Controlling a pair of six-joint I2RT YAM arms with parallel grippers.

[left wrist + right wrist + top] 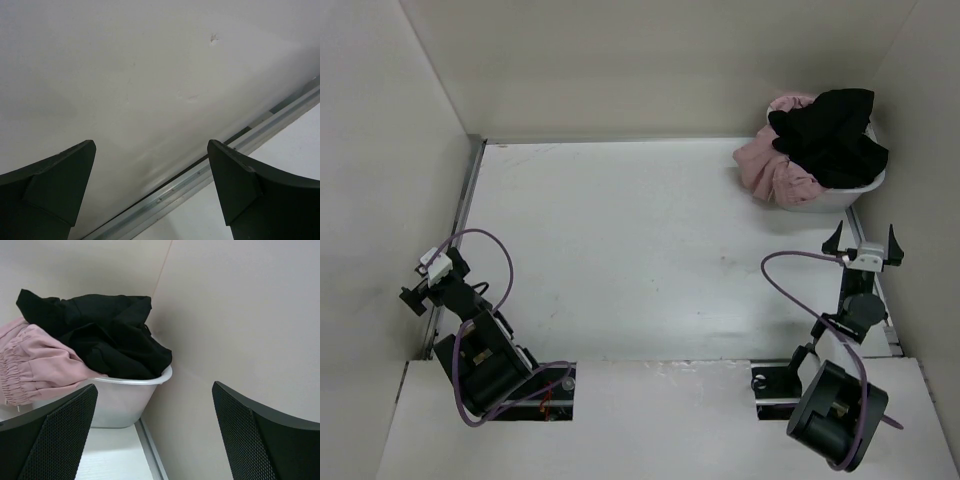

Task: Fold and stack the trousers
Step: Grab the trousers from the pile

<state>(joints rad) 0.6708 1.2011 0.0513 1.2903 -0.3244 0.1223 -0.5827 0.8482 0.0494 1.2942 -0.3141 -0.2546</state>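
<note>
Two tools on standby: left tool and right tool, both with jaws spread wide and gripping nothing. Locate the plain black soft-fabric trousers heaped in the white plastic tub at the far right corner of the white desk, resting partly on a crumpled pink garment. Expect light, limp, non-fragile cloth, prone to sagging and bunching when lifted. Pinch a raised fold at the top of the heap, clear of the pink cloth. Do not count on the waistband: not identifiable in the heap.
</note>
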